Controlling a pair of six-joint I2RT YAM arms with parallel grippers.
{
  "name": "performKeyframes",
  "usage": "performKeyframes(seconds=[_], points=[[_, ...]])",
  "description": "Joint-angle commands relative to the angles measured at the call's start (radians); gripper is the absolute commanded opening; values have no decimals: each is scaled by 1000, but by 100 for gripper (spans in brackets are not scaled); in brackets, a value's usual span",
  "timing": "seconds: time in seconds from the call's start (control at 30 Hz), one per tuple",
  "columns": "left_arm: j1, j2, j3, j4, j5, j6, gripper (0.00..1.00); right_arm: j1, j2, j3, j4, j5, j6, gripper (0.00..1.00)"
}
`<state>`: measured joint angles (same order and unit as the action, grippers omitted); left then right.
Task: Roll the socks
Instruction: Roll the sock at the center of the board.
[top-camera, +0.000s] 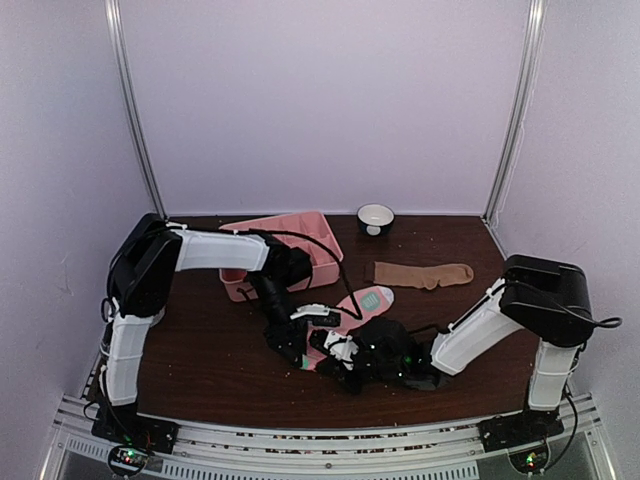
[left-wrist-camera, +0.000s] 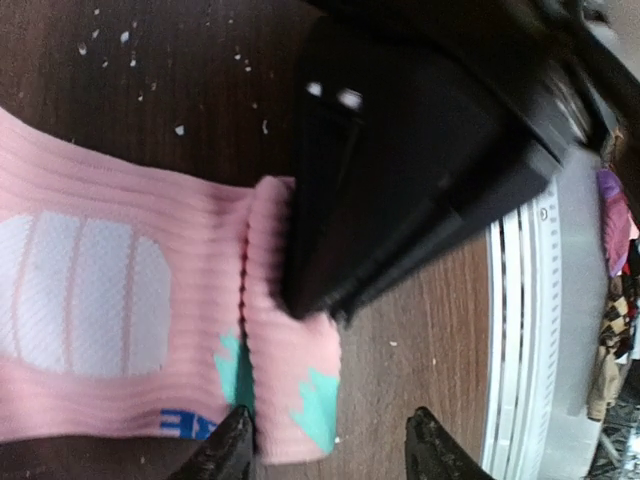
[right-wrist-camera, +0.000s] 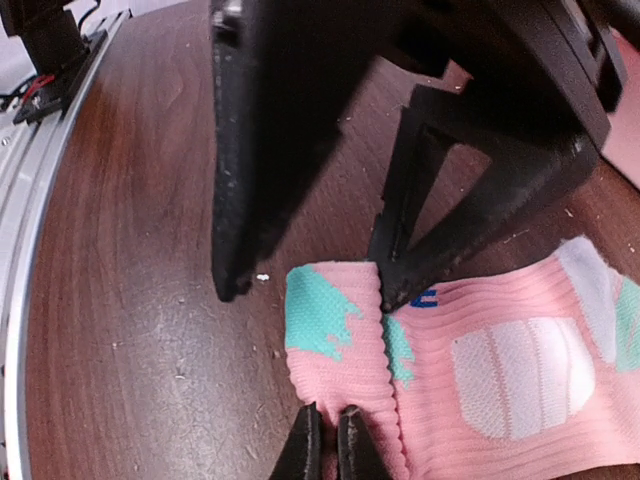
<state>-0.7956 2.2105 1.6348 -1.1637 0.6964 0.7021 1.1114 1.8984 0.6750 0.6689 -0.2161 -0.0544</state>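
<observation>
The pink sock (top-camera: 362, 305) with teal and white patches lies flat near the table's middle. Its near end is folded over into a short roll (right-wrist-camera: 340, 340). My right gripper (right-wrist-camera: 328, 442) is shut on the edge of that roll. My left gripper (left-wrist-camera: 330, 455) is open and straddles the same roll (left-wrist-camera: 295, 380). One of its fingertips (left-wrist-camera: 228, 450) rests at the crease, the other over bare wood. In the top view both grippers, left (top-camera: 300, 350) and right (top-camera: 332, 349), meet at the sock's near end. The tan-brown sock (top-camera: 423, 274) lies flat, apart, at the back right.
A pink compartmented tray (top-camera: 322, 262) stands at the back left, beside the left arm. A small white bowl (top-camera: 376, 217) sits against the back wall. The metal rail (left-wrist-camera: 520, 330) of the table's near edge runs close by the grippers.
</observation>
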Motion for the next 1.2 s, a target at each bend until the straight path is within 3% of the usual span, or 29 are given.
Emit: performKeyframes(seconds=[0.0,0.27,0.63,0.87,1.07,1.17], points=[[6,-109,-82,122,-39,63,50,-56,69,-79,-130,-140,139,0],[-42,-219,-225,255,-18,127,47,-116,93,-85,-118,-256,232,0],[-123,-192,-267,313,-75,129,46,-177,139,-78,-97,-300,377,0],[-100,-326,-322,382,-87,50,54,-184,157,-43,-180,-243,414,0],[-92,-410,-399,386,-44,47,51,-186,134,-51,-184,-212,483,0],[-26,-440,-452,480,-7,-63,51,-187,135,-71,-146,-203,504,0]])
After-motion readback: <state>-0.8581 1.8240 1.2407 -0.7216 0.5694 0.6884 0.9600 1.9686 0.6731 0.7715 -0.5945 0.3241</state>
